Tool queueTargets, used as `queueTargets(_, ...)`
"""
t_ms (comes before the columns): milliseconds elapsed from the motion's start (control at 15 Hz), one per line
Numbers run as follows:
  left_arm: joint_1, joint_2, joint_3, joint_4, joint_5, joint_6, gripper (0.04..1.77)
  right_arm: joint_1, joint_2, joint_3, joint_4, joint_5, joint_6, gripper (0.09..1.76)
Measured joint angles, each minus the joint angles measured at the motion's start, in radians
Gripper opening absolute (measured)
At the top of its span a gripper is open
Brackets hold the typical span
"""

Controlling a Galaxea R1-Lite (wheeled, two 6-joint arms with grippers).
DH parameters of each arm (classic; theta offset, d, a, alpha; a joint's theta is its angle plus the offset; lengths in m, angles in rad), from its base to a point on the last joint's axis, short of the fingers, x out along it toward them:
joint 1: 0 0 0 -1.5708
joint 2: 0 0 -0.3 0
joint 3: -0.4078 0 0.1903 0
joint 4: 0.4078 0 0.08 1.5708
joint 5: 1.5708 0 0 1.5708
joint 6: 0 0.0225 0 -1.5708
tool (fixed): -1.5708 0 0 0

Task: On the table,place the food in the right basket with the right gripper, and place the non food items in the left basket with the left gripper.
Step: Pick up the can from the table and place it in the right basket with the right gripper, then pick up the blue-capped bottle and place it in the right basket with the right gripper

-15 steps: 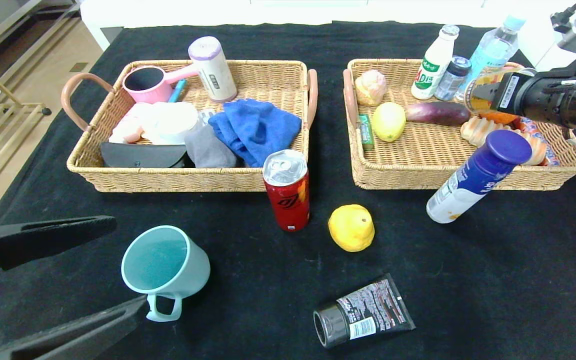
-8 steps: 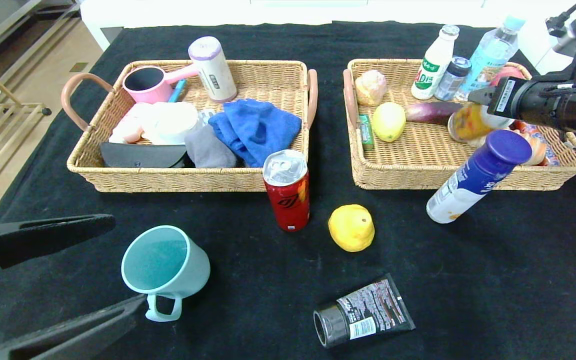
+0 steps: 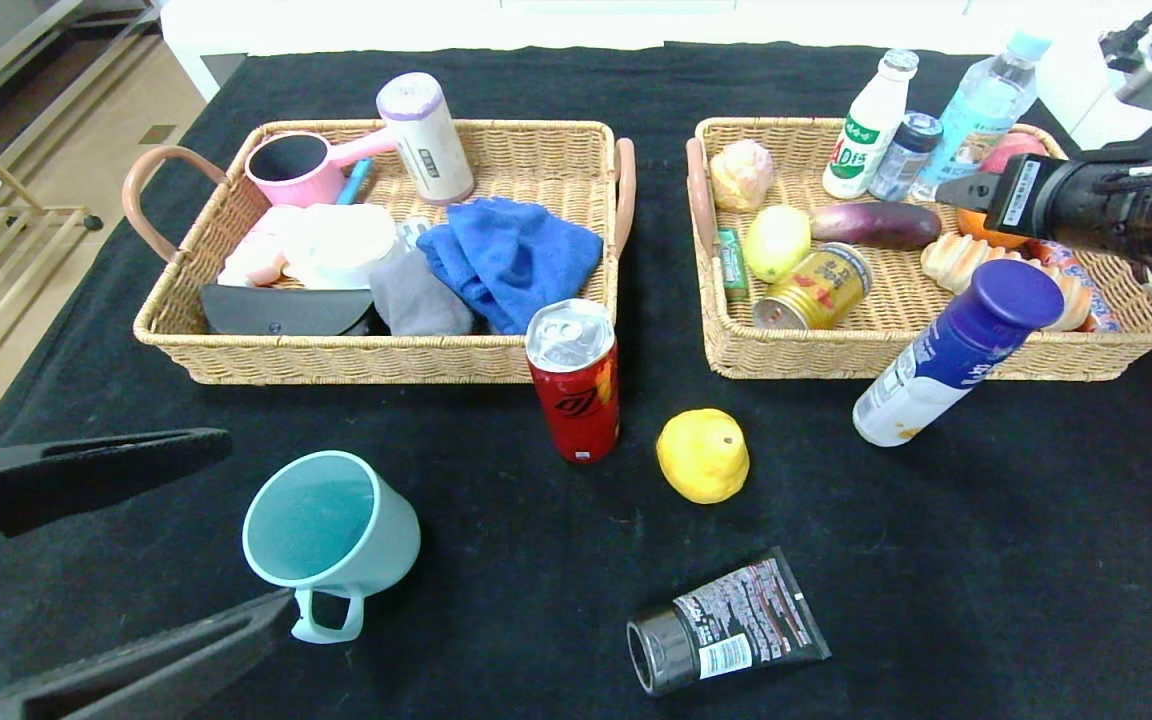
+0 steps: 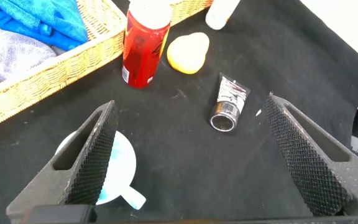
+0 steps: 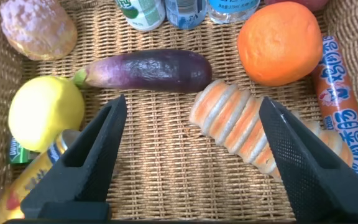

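My right gripper (image 5: pixel 191 155) hangs high on the far right, arm stretched in, jaws spread wide and holding nothing. My left gripper (image 4: pixel 194 155) sits low, near-left, jaws fully apart.

Black arms; textured wedge jaws; white label on right gripper (image 3: pixel 946 190).

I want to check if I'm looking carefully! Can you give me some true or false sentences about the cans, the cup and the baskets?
1. The yellow can lies on its side in the right basket. True.
2. The red can is inside the left basket. False: it stands on the table in front of the left basket.
3. The teal cup sits on the table near the left gripper. True.
4. The right gripper is holding the eggplant. False: it is open and empty above the eggplant.
5. The blue towel is in the right basket. False: it is in the left basket.
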Motion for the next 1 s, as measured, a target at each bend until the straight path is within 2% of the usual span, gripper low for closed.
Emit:
queueTargets(600, -0.001, 0.002, 0.003, 0.002, -0.001, 0.000, 1.72, -0.003, -0.087, 0.070, 0.079, 0.002, -0.004, 1.67)
queueTargets(1000, -0.001, 0.002, 0.003, 0.003, -0.002, 0.000, 1.72, -0.070, -0.183, 0.159, 0.107, 0.005, -0.007, 1.69)
